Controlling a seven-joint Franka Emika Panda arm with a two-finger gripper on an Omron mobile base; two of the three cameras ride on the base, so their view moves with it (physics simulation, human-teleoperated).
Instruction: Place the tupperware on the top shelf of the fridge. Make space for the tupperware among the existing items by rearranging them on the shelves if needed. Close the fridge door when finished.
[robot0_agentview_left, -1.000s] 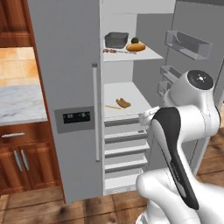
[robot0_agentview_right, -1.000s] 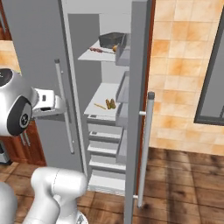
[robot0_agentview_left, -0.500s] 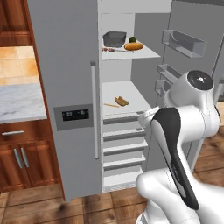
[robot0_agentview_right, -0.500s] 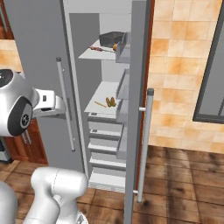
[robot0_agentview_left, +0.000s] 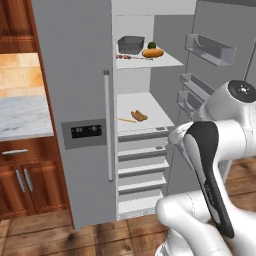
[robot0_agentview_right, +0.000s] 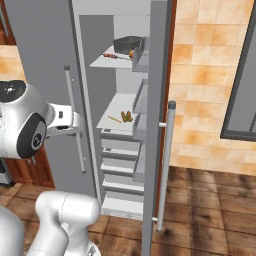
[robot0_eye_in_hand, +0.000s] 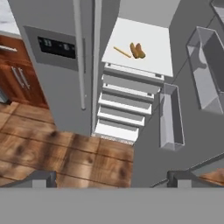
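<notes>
The fridge (robot0_agentview_left: 75, 75) stands with its right fridge door (robot0_agentview_left: 220, 100) swung open. On the top shelf (robot0_agentview_left: 170, 62) the grey tupperware (robot0_agentview_left: 131, 44) sits at the back left, also the tupperware (robot0_agentview_right: 127, 44) in the right base view. Beside it lie an orange oblong food (robot0_agentview_left: 152, 52), a green fruit (robot0_agentview_left: 151, 45) and a skewer (robot0_agentview_left: 129, 57). Brown sausages (robot0_eye_in_hand: 137, 50) and a tan stick (robot0_eye_in_hand: 122, 52) rest on the shelf below. My gripper (robot0_eye_in_hand: 112, 178) is open and holds nothing, well back from the shelves, looking down at them.
Grey rack bins (robot0_eye_in_hand: 170, 116) line the inside of the open door, close to my hand on its right. Slatted drawer fronts (robot0_agentview_left: 140, 170) fill the fridge's lower part. A wood cabinet with a marble counter (robot0_agentview_left: 22, 117) stands left of the fridge.
Both base views have shifted slightly, so the camera has moved a little. The items on the shelves lie as before and the gripper stays open.
</notes>
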